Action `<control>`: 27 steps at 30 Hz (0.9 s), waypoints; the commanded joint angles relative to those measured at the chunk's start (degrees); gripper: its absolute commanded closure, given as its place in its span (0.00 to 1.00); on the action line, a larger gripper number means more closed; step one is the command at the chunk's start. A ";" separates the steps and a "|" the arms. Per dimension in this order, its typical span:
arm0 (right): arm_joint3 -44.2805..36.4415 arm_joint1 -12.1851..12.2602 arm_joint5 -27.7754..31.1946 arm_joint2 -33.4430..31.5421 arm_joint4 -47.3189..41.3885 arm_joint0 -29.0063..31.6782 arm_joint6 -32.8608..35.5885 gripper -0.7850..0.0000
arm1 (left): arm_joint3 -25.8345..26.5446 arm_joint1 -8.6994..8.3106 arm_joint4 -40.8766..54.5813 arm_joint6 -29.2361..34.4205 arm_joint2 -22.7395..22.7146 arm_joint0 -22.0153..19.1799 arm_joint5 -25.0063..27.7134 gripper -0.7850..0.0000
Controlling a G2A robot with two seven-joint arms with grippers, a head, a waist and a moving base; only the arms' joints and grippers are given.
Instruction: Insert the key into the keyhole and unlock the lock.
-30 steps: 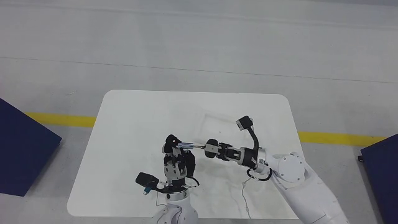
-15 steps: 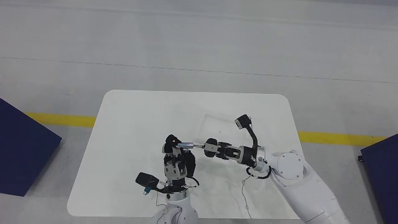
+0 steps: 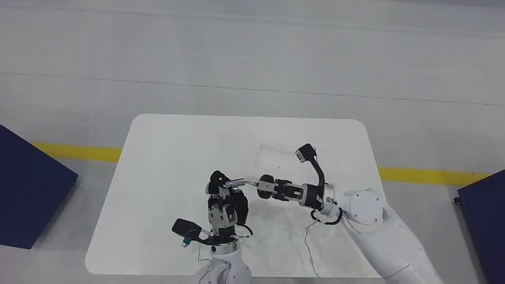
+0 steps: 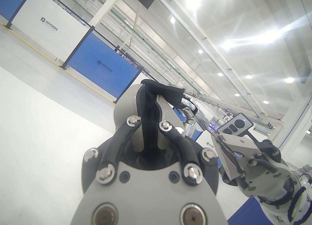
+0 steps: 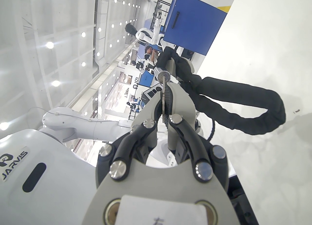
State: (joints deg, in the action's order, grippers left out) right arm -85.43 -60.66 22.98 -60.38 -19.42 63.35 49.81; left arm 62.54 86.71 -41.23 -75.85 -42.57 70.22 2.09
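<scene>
**Top view.** One white surface carries the work. There are two claws, one lock and one key, all held in the air above it. They sit about midway between the far and near edges, a little toward the left edge. The left claw points up from the near edge and is closed on the lock. The right claw comes in from the right edge and grips the key. The key lies level, with its tip at the lock. The two claws are near each other but apart, joined only by the key.

**Left wrist view.** The left claw has its fingers drawn narrow around a black wrapping. One chrome lock shows just behind it. One key runs from the lock to the right claw.

**Right wrist view.** The right claw is pinched on one key, held edge-on. The tip of the blade meets the round keyhole face of the lock. How far the blade has gone in cannot be told.
</scene>
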 commanded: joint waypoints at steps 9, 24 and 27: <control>2.24 0.01 0.03 -0.95 -1.46 -1.63 4.52 1.00 | 0.00 0.00 0.00 0.00 0.00 0.00 0.00 1.00; 5.92 0.84 -2.14 -4.54 -8.87 -3.15 17.63 1.00 | 4.51 -2.08 -4.80 10.65 -5.29 3.30 9.02 1.00; 6.31 1.16 -2.58 -5.45 -9.31 -3.20 20.32 1.00 | 5.77 -2.51 -5.51 12.71 -6.79 4.47 10.38 1.00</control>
State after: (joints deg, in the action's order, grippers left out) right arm -79.21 -59.60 20.54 -65.58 -28.77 60.16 69.30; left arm 67.98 84.31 -46.51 -63.67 -48.92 74.33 12.25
